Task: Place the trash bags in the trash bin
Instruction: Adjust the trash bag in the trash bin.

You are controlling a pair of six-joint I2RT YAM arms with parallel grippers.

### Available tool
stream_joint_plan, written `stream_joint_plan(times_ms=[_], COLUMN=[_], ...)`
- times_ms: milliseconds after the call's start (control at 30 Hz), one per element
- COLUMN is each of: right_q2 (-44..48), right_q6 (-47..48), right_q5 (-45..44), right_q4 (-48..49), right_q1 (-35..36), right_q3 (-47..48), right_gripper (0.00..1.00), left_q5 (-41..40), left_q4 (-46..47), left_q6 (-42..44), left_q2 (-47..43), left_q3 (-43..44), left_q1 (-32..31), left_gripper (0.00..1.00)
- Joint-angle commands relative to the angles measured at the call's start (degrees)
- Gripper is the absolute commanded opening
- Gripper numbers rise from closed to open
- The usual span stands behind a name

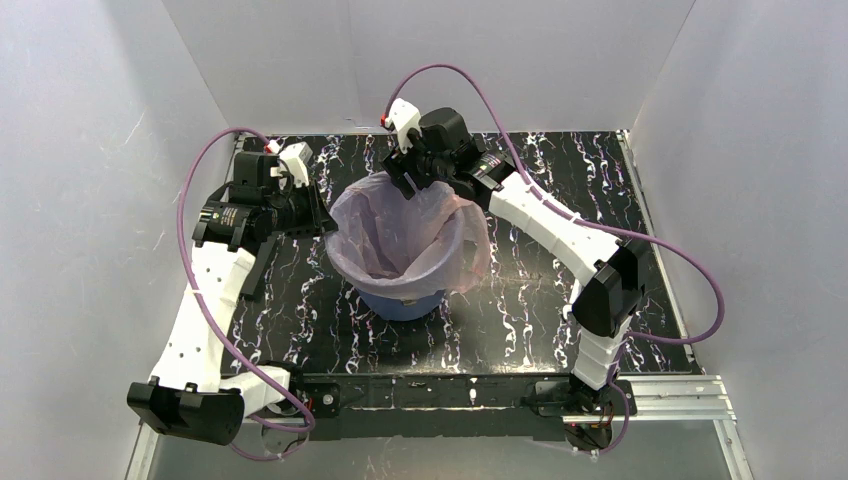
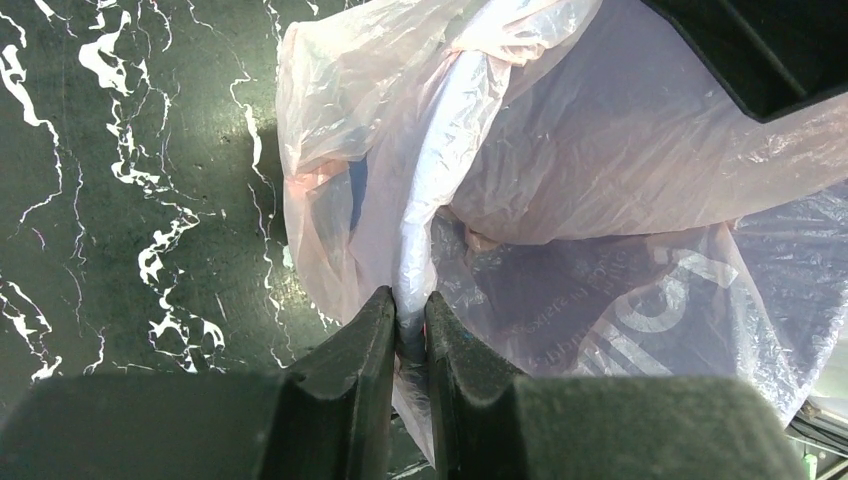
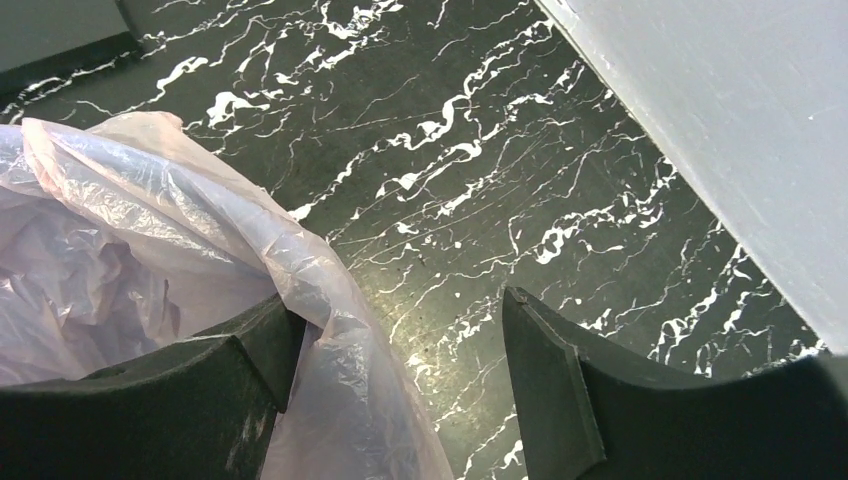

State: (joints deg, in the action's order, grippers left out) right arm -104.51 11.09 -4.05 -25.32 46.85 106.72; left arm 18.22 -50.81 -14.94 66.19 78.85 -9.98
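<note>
The pale-pink trash bag (image 1: 400, 230) lines the round blue trash bin (image 1: 405, 303) in the middle of the table, its film draped over the rim and hanging down the right side. My left gripper (image 1: 325, 222) is at the bin's left rim, shut on a fold of the bag (image 2: 420, 200) over the rim; its fingertips (image 2: 385, 310) pinch the film. My right gripper (image 1: 405, 180) is at the bin's far rim, open. Its left finger (image 3: 270, 335) is inside the bag's edge (image 3: 330, 330), its right finger (image 3: 540, 370) outside over the table.
The black marbled tabletop (image 1: 560, 300) is bounded by white walls on the left, back and right (image 3: 740, 130). Purple cables loop from both arms. A metal rail (image 1: 660, 395) runs along the near edge.
</note>
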Motion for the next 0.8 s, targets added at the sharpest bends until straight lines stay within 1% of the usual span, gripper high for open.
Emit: stream_joint_plan(times_ms=[0, 167, 300, 433, 533, 633, 700, 767], right_q2=[1.75, 1.7, 2.2, 2.03, 2.22, 0.14, -1.89, -3.75], right_q6=[-3.2, -4.19, -4.54, -4.93, -5.52, -4.56, -1.84, 0.57], right_q5=[1.65, 3.68, 9.6, 13.44, 15.33, 17.47, 17.66, 17.16], right_q4=[1.27, -0.82, -1.14, -2.82, -1.76, -3.14, -7.25, -9.64], right_q1=[-1.15, -1.32, -1.45, -1.5, -1.42, -1.3, -0.46, 0.17], right_q3=[2.64, 4.1, 5.64, 8.68, 8.99, 10.93, 14.12, 16.84], right_gripper=[0.79, 0.8, 0.81, 0.83, 0.84, 0.85, 0.85, 0.86], left_q5=[0.55, 0.33, 0.45, 0.84, 1.29, 1.84, 1.83, 1.94], left_q4=[-1.97, -2.52, -2.67, -2.64, -2.59, -1.52, -1.83, -1.88], left_q6=[0.7, 0.57, 0.25, 0.15, 0.03, -0.32, 0.23, 1.23], left_q2=[-2.5, -2.34, -2.16, -2.19, -2.63, -2.68, -1.99, -0.95], left_q3=[1.04, 2.23, 2.91, 2.94, 3.16, 3.72, 4.76, 5.69], left_q1=[-0.31, -0.31, -0.3, -0.31, -0.3, -0.31, -0.3, -0.31], left_gripper=[0.14, 0.22, 0.28, 0.36, 0.44, 0.48, 0.52, 0.53])
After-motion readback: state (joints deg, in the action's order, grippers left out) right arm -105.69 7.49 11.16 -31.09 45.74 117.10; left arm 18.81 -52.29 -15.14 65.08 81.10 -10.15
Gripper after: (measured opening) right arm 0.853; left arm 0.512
